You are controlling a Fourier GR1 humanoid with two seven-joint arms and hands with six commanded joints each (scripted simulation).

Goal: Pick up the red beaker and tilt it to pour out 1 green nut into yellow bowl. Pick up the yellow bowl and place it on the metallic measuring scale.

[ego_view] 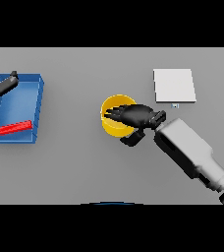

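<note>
The right hand (pixel 133 116) reaches in from the lower right on its white and grey arm and lies over the yellow bowl (pixel 113 120), its fingers stretched across the bowl's open top toward the left and its thumb dropping down outside the bowl's near rim. The bowl sits directly beneath the fingers, its right part hidden under the palm; whether the fingers and thumb actually pinch the rim cannot be told from this view. The metallic measuring scale (pixel 174 85), a pale square plate, lies up and to the right of this hand, near its wrist but apart from the bowl. Far to the left of the right hand stands a blue tray (pixel 35 106), with the red beaker (pixel 10 129) lying on its side in the near end. The left hand (pixel 0 86) shows at the tray's far left corner, fingers relaxed and holding nothing.
</note>
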